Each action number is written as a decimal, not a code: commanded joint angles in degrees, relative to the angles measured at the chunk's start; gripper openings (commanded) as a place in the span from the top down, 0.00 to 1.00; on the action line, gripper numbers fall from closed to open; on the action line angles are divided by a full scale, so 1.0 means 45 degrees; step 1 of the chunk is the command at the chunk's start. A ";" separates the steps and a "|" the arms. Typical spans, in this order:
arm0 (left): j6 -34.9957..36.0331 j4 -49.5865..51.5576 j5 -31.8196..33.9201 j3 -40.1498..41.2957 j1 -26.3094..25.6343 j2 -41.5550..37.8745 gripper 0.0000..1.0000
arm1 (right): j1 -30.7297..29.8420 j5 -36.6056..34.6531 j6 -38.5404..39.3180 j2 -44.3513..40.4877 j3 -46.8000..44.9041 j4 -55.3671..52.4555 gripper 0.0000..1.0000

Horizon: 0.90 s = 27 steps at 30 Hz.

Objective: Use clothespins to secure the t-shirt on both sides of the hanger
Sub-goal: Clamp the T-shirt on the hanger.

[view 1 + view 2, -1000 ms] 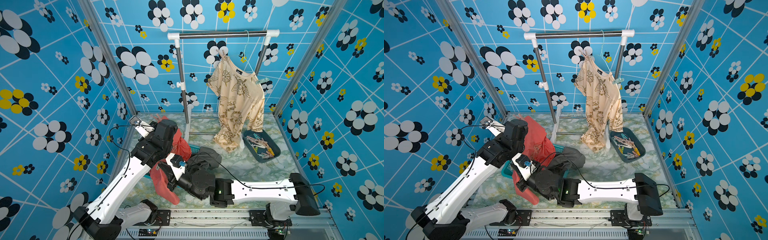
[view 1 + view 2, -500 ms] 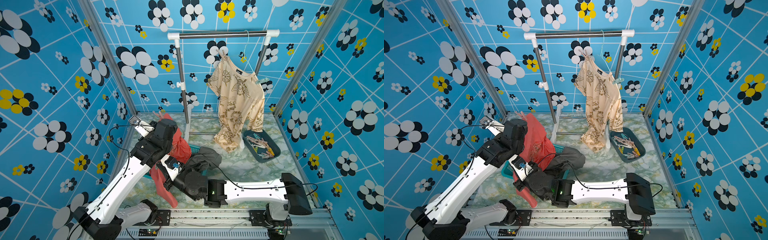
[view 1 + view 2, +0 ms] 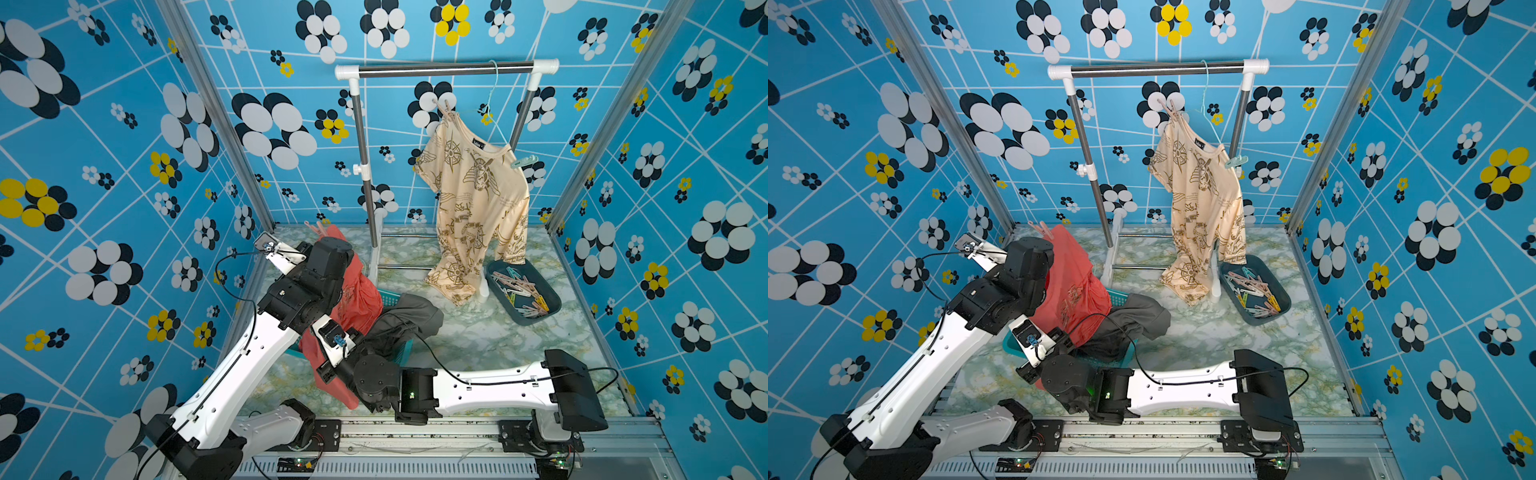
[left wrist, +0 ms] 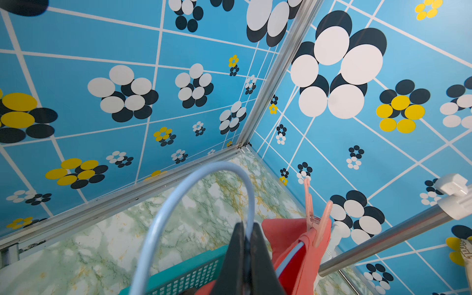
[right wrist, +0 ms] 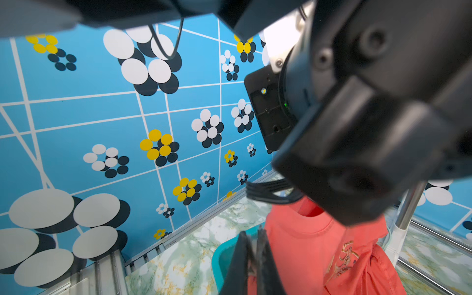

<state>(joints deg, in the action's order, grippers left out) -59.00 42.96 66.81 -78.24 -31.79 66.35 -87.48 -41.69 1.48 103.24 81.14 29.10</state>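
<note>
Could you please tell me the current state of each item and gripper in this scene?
left gripper: shut on the blue hanger by its hook.
right gripper: shut on the red t-shirt.
pink clothespin: clipped on the red t-shirt's shoulder.
beige t-shirt: hanging on the rack, pinned at both shoulders.
grey garment: crumpled over the teal basket.
tray: holding loose clothespins.

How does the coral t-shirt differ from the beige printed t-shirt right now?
The beige printed t-shirt hangs from the steel rail; the coral t-shirt is off the rail, its pale blue hanger hook clamped in the left gripper's jaws. The beige one is pegged at both shoulders, by a pale pink clothespin and a mint clothespin; only one salmon-pink clothespin shows on the coral one. Both are on hangers.
</note>
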 commanded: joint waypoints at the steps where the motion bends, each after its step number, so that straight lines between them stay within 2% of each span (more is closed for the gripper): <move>1: -0.0606 0.0489 -0.0002 -0.0561 -0.0123 0.0197 1.00 | 0.0196 -0.0405 0.0327 0.0754 0.0380 -0.0837 1.00; 12: -0.1009 0.0853 -0.0102 -0.0706 -0.0122 0.0352 1.00 | 0.0184 -0.1536 0.0470 0.1687 0.1298 -0.1905 1.00; 13: -0.1009 0.0827 -0.0118 -0.0683 -0.0123 0.0334 1.00 | 0.0178 -0.1518 0.0466 0.1669 0.1270 -0.1892 0.93; 15: -0.0878 0.0645 -0.0206 -0.0604 -0.0104 0.0290 1.00 | 0.0164 -0.1365 0.0481 0.1520 0.1154 -0.1767 0.68; 16: -0.0631 0.0316 -0.0301 -0.0439 -0.0103 0.0230 1.00 | 0.0165 -0.1136 0.0493 0.1394 0.1101 -0.1759 0.60; 18: 0.0089 -0.0671 -0.0505 0.0091 -0.0080 -0.0058 1.00 | 0.0191 -0.0340 0.0541 0.1022 0.1060 -0.2002 0.48; 20: 0.1070 -0.2012 -0.0777 0.0865 -0.0045 -0.0510 1.00 | 0.0178 0.0379 0.0359 0.0576 0.1146 -0.2635 0.44; 25: 0.4707 -0.6339 -0.1498 0.2899 0.0091 -0.2005 1.00 | 0.0186 0.3262 -0.0135 -0.1113 0.0797 -0.4213 0.40; 27: 0.6395 -0.7839 -0.2269 0.3494 0.0214 -0.2529 1.00 | 0.0207 0.4450 -0.0320 -0.1822 0.0495 -0.4737 0.40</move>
<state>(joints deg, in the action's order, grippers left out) -43.68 22.61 60.69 -65.63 -31.40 57.91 -87.00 -31.09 2.74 102.00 83.53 9.37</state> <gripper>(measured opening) 0.072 0.599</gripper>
